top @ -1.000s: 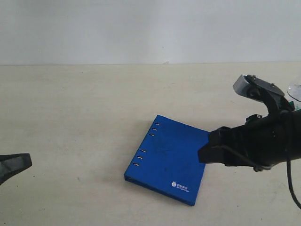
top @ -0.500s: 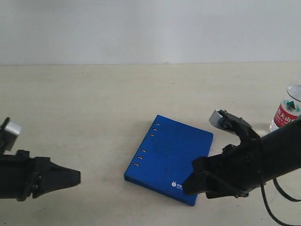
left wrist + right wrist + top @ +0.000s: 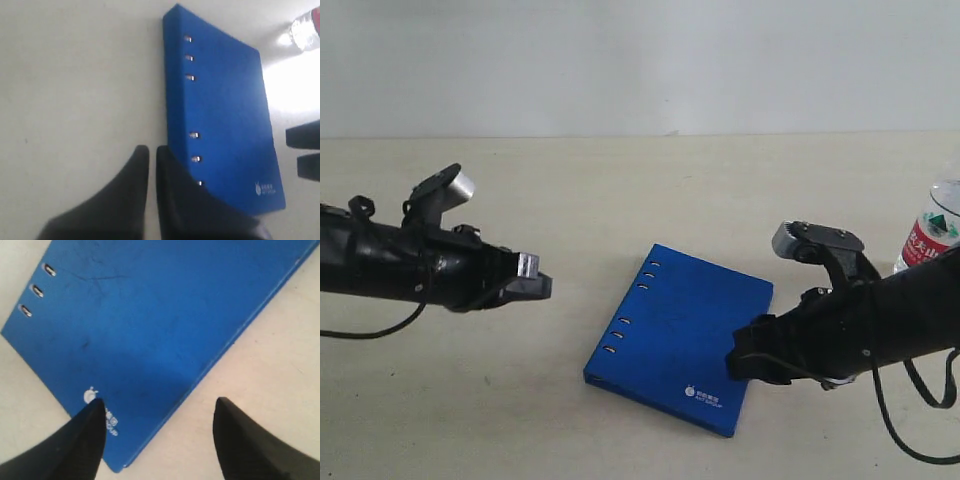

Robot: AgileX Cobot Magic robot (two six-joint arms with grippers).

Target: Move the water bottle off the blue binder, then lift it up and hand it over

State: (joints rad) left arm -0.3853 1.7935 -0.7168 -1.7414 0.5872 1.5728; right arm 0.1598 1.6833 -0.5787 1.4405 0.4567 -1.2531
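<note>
The blue binder lies flat in the middle of the table, its spine holes toward the left arm. The water bottle stands upright on the table at the far right edge, apart from the binder; its cap is cut off by the frame. My right gripper is open, low at the binder's right edge near the logo corner. In the right wrist view one fingertip is over the binder, the other over bare table. My left gripper is shut and empty, left of the binder.
The beige table ends at a pale wall behind. In the left wrist view the bottle shows beyond the binder's far corner, and the right gripper's fingertips sit past its far long edge.
My left arm has swept in from the left edge toward the binder's spine side. My right arm has dropped away from the bottle to the binder's right edge, uncovering the bottle.
</note>
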